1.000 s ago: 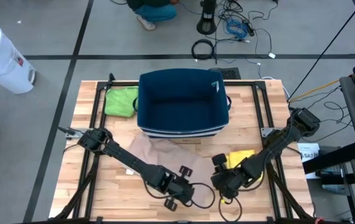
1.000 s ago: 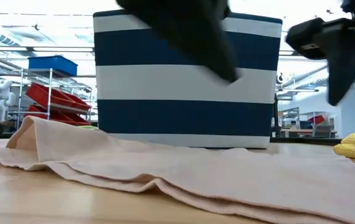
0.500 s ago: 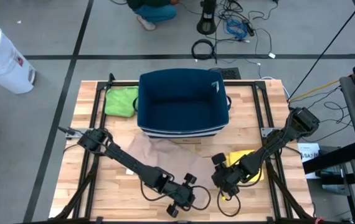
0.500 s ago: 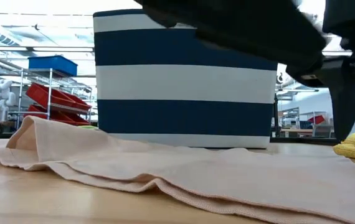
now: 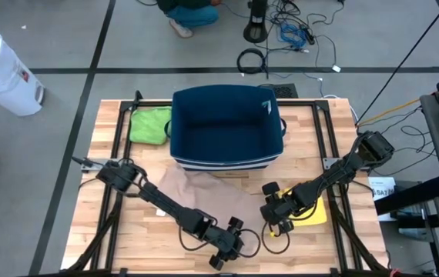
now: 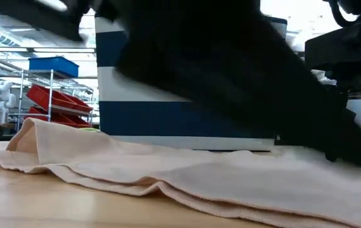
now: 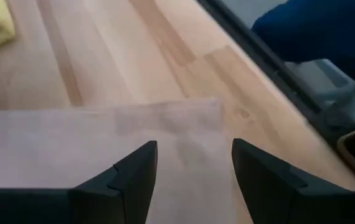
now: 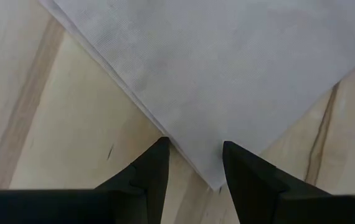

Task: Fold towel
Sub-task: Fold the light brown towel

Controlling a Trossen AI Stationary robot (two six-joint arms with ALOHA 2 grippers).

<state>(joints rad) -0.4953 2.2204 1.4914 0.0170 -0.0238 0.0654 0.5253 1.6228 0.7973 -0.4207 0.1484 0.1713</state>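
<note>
Now the beige towel (image 5: 204, 196) lies flat on the table (image 5: 104, 223), in front of the blue bin (image 5: 226, 127). Left gripper (image 5: 232, 240) is at the towel's near edge, its fingers (image 7: 134, 171) apart and holding nothing. Right gripper (image 5: 269, 211) is over a towel corner (image 8: 218, 183), fingers apart around it, not clamped. A yellow cloth (image 5: 312, 208) lies beside it.

On the wooden slatted table (image 5: 108, 231), the navy fabric bin with white stripes (image 5: 226, 127) sits at the middle of the far edge, the crumpled green cloth (image 5: 149, 125) just left of it, the beige towel (image 5: 204, 196) spread before it, and the yellow cloth (image 5: 310, 208) toward the near right corner.
</note>
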